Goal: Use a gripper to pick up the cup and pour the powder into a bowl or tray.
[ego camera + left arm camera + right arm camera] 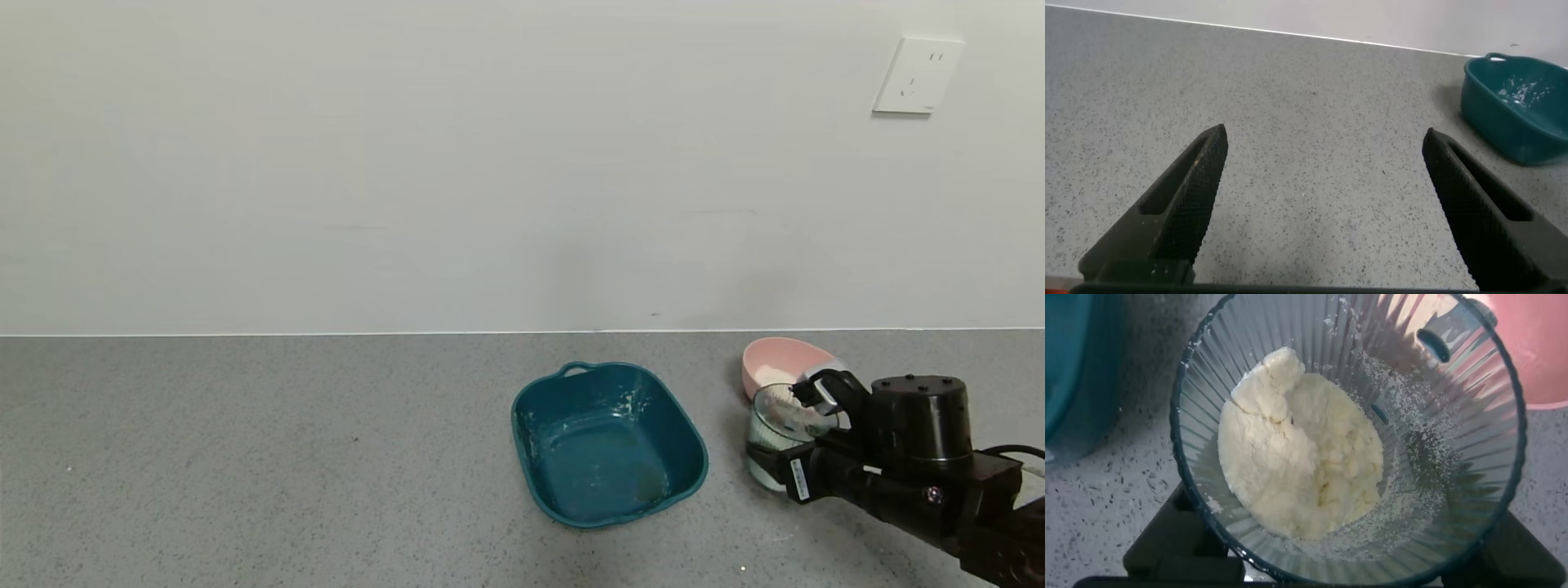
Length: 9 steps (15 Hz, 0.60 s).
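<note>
The cup [763, 425], a ribbed pale green tumbler, stands upright at the right of the counter. It sits just in front of the pale pink bowl [780, 359]. My right gripper [792, 420] is shut on the cup, one finger on each side. In the right wrist view the cup [1437, 457] holds a clumpy heap of white powder [1306, 457]. The black fingers [1167, 539] show below its rim and the bowl [1543, 351] lies beside it. I cannot tell whether the cup touches the counter. My left gripper [1327, 139] is open and empty over bare counter.
A dark teal square tray [522, 425] with a handle and powder traces sits left of the cup, and also shows in the left wrist view [1515, 106]. A white wall with a socket [918, 75] runs along the back of the grey counter.
</note>
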Each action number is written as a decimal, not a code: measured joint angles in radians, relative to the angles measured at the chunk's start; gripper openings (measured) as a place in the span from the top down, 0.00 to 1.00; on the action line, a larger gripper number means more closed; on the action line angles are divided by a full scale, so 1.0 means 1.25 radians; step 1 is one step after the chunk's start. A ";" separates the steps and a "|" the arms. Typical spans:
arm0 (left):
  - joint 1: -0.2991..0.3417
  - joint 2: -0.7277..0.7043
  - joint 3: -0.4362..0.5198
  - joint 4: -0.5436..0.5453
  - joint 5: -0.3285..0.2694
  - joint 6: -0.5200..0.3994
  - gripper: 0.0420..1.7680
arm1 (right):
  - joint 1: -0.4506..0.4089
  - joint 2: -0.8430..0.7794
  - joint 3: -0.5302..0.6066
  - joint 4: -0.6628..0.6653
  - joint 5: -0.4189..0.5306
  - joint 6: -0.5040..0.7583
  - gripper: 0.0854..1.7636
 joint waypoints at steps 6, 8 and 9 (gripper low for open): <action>0.000 0.000 0.000 0.000 0.000 0.000 0.03 | 0.007 0.019 0.010 -0.004 0.000 -0.001 0.25; 0.000 0.000 0.000 0.000 0.000 0.000 0.03 | 0.009 0.019 0.011 -0.012 0.000 -0.002 0.21; 0.000 0.000 0.000 0.000 0.000 0.000 0.03 | 0.010 0.019 0.011 -0.021 0.000 -0.002 0.19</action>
